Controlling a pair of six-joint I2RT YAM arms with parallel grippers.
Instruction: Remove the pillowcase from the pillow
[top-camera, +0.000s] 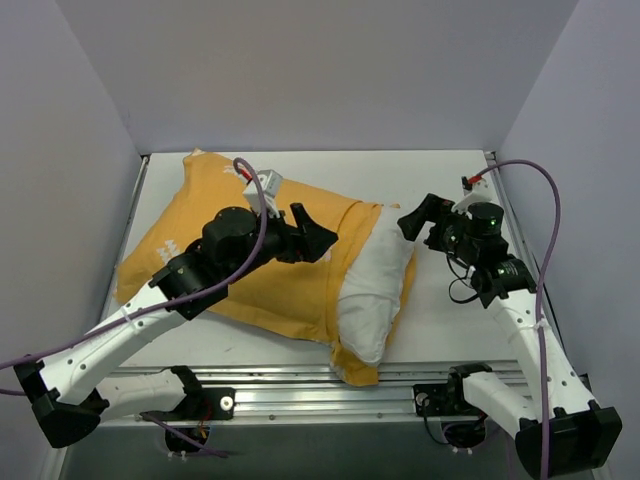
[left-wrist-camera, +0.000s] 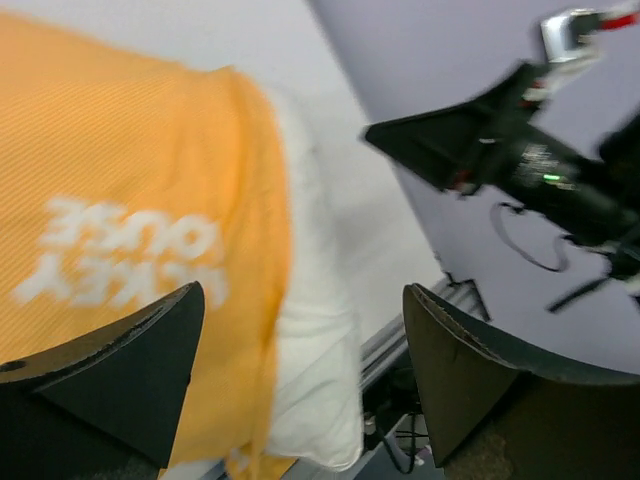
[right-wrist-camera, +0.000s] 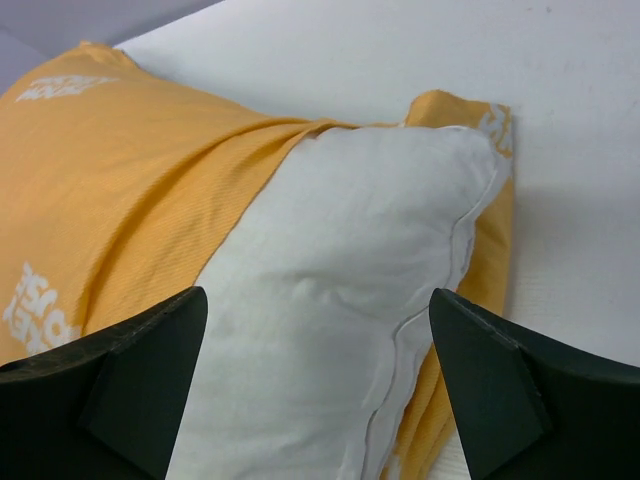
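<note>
Poking from the orange pillowcase (top-camera: 290, 295) on the bench (top-camera: 400, 170), the white pillow (top-camera: 375, 290) shows one end. Left tool (top-camera: 315, 230) and right tool (top-camera: 418, 215) both hover released, grasping nothing.

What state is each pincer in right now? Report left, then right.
Left pincer: open, holding nothing, over the orange pillowcase.
Right pincer: open, holding nothing, facing the exposed white pillow.

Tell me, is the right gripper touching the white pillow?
Apart. The left wrist view shows a strip of bare table between the right gripper and the edge of the pillow.
</note>
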